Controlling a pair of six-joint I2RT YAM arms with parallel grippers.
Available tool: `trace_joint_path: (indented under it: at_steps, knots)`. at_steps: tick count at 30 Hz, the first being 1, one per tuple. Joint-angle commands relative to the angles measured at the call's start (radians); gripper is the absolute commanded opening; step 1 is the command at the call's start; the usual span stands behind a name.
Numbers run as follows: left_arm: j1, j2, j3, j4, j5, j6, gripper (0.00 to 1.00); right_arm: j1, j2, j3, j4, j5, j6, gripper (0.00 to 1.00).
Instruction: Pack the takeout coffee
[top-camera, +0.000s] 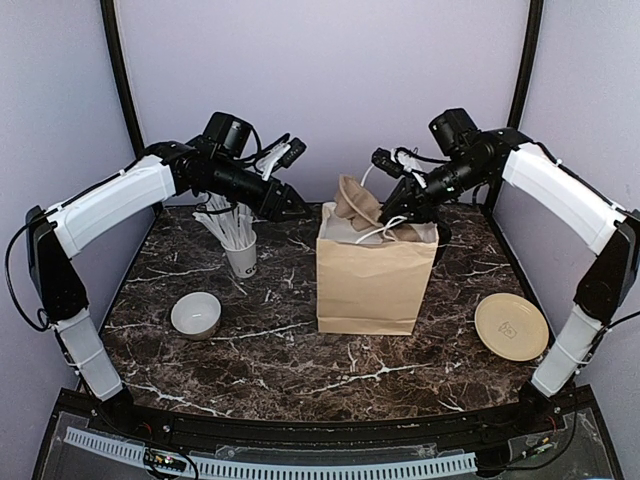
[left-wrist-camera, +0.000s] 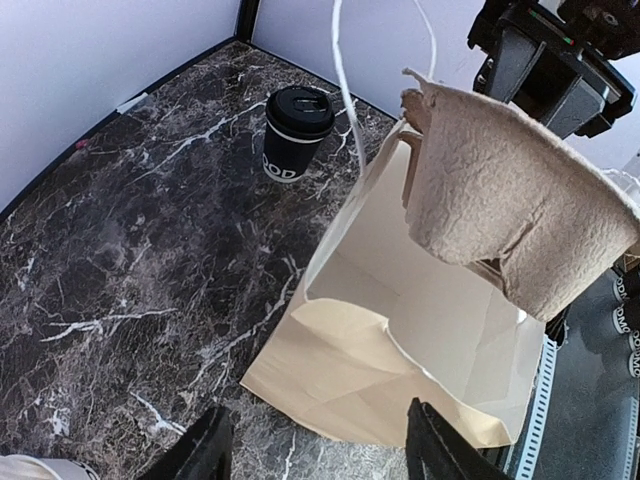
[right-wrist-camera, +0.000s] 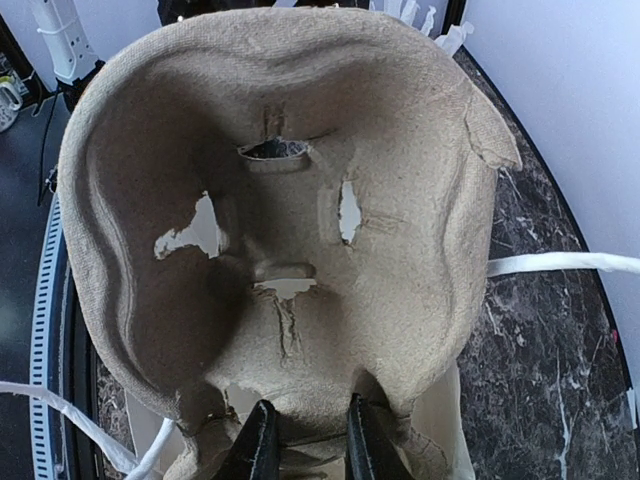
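Observation:
The takeout coffee, a small black cup with a black lid, stands upright on the marble beyond the brown paper bag. My right gripper is shut on the edge of a beige pulp cup carrier, holding it tilted over the bag's open mouth. The carrier pokes out above the bag's rim. My left gripper hangs open and empty above the table, just left of the bag's top.
A white cup of white sticks stands left of the bag, with a white bowl nearer the front. A tan plate lies at the front right. The bag's white string handles stick up loosely.

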Motion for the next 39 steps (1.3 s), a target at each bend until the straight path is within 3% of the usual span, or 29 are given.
trace_joint_path:
  at_steps: [1,17,29,39]
  knots:
    - [0.01,-0.062,-0.028,0.006,-0.01,0.015,0.62,0.026,-0.015,0.016,-0.07,0.103,0.011,0.19]
    - [0.018,-0.091,-0.092,0.01,-0.035,0.016,0.62,0.137,0.073,0.105,-0.273,0.391,-0.019,0.19]
    - [0.018,-0.111,-0.135,0.025,-0.04,0.013,0.62,0.175,0.111,0.077,-0.284,0.449,-0.003,0.19]
    - [0.02,-0.104,-0.139,0.03,-0.04,0.015,0.62,0.175,0.023,0.074,-0.275,0.446,-0.02,0.19]
